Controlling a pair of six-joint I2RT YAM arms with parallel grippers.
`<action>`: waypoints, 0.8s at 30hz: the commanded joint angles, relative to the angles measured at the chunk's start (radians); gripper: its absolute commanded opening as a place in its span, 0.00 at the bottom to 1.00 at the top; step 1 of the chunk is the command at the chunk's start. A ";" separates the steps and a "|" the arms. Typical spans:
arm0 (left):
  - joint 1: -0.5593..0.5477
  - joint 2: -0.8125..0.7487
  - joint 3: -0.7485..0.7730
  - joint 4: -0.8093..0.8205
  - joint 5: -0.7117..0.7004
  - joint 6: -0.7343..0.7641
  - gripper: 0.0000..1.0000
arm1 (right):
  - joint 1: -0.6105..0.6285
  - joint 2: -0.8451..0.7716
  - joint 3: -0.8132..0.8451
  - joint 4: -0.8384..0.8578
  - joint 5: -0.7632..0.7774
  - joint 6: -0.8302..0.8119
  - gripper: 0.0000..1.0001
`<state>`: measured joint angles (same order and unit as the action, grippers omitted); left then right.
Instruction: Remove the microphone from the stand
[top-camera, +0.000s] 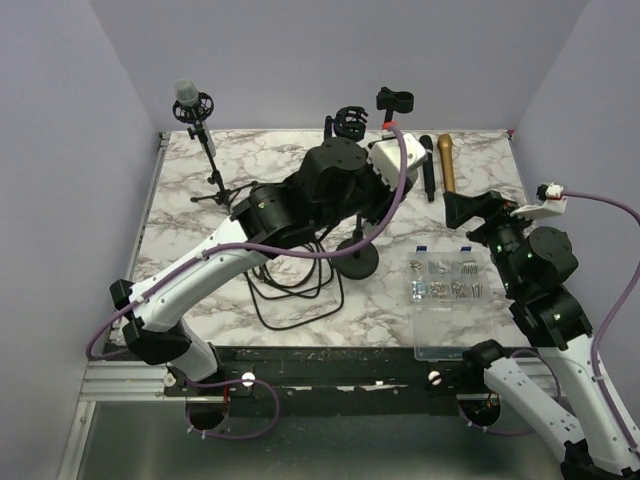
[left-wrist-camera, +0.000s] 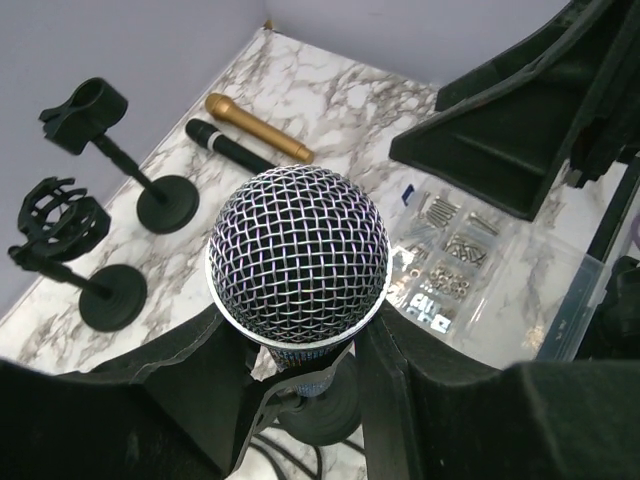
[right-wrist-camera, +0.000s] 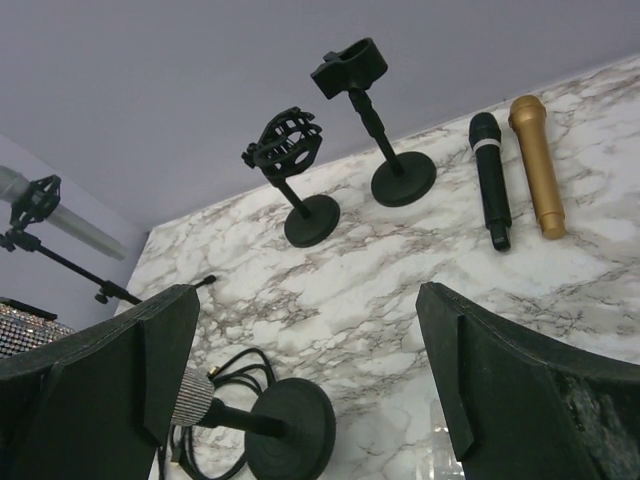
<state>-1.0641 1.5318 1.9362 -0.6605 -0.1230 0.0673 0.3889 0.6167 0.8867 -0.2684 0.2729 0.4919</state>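
A gold microphone (top-camera: 447, 165) lies just beside a black one (top-camera: 427, 172) — apart from them, a clear box of screws (top-camera: 452, 326).

Silver mesh-headed microphone (left-wrist-camera: 297, 255), gold microphone (left-wrist-camera: 258, 127), black microphone (left-wrist-camera: 228, 147), grey-veined white marble table (top-camera: 280, 160)

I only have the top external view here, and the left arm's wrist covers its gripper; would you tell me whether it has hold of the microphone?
Observer: Yes. In the left wrist view the left gripper appears closed on the microphone, its fingers flanking the body just under the mesh head.
Operator: Thank you. Has it been lifted free yet?
Observer: It seems not: the stand shows its round base right under the head in that view.
Operator: And the right gripper?
Observer: The right wrist view shows the right gripper wide open, with nothing between its fingers.
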 joint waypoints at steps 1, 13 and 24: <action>-0.044 0.050 0.067 0.117 -0.007 -0.006 0.00 | 0.001 -0.016 -0.008 -0.079 0.040 -0.016 1.00; -0.082 0.109 -0.080 0.243 -0.017 -0.104 0.00 | 0.001 -0.149 -0.034 -0.155 0.074 -0.016 1.00; -0.096 0.058 -0.226 0.332 -0.041 -0.176 0.26 | 0.002 -0.168 -0.027 -0.188 0.050 -0.010 1.00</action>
<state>-1.1522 1.6642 1.7695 -0.4210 -0.1364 -0.0555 0.3889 0.4610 0.8642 -0.4240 0.3233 0.4881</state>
